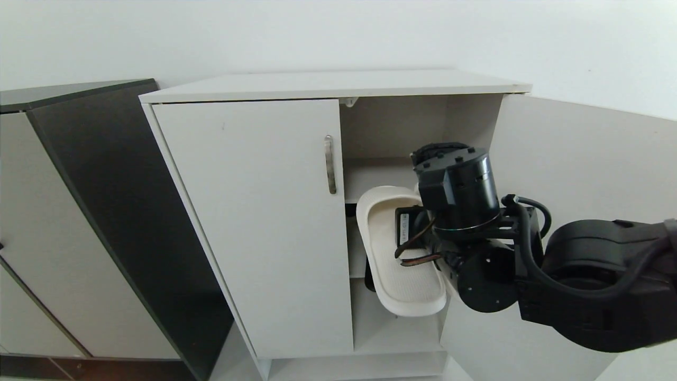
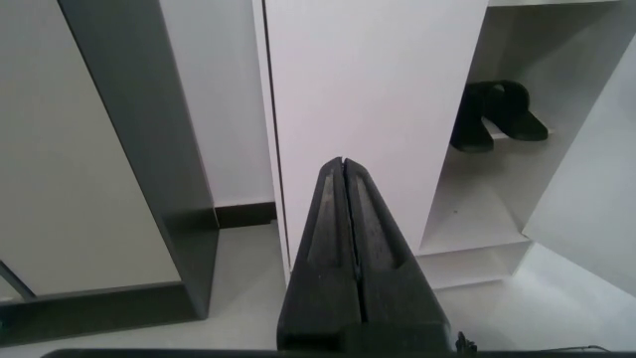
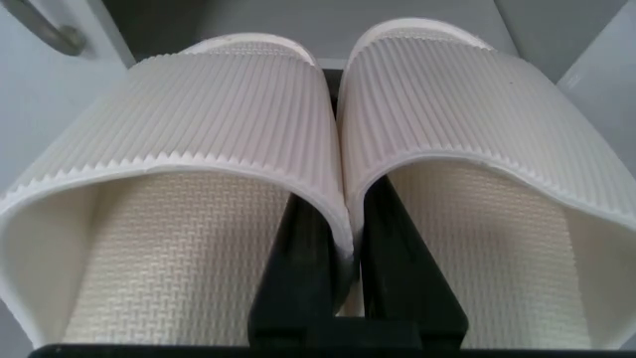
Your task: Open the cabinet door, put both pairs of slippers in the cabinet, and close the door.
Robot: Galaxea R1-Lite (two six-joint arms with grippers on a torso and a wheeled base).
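The right gripper (image 3: 348,268) is gripping the cream ribbed foam slippers (image 3: 219,119) between its jaws at the open white cabinet (image 1: 328,82); the left gripper's (image 2: 343,174) jaws are lying closed.

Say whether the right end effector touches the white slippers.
Touching. Right wrist view: the right end effector clamps the white slippers by their adjoining edges.

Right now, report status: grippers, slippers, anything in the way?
Left gripper shut, empty. Right gripper shut on white slippers at open cabinet. Black slippers inside. Nothing seen in the way.
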